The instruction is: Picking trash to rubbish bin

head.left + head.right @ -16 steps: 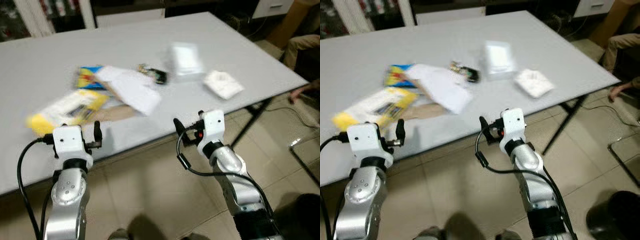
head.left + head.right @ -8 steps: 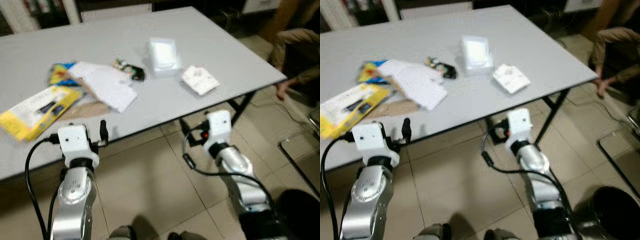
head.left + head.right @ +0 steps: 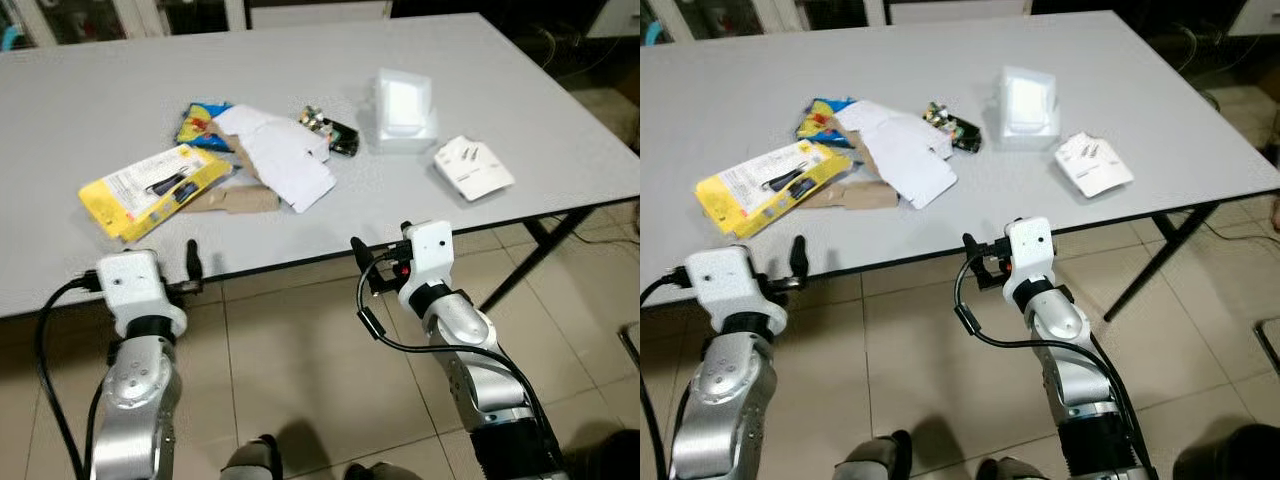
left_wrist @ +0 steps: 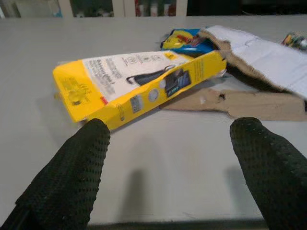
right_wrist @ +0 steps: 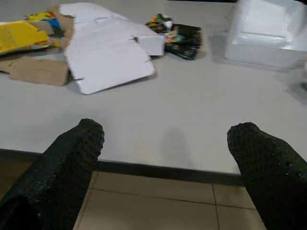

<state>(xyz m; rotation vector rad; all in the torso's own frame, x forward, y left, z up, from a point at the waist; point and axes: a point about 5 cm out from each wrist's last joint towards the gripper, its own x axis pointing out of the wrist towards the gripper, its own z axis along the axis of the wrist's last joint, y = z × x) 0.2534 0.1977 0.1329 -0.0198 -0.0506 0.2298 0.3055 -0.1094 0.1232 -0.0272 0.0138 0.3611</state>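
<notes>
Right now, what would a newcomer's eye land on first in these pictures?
The scatter of trash on the grey table: a bright yellow package toward the robot's left, a flattened white carton mid-table, a white foam box farther right. Nearer, the left gripper and right gripper are open at the table's edge, holding nothing.

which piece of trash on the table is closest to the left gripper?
The yellow box, lying flat at the table's left end, straight ahead of the open left gripper. The white cardboard, foam tray and other pieces sit further right.

Print on the yellow package is too blurred to read.
</notes>
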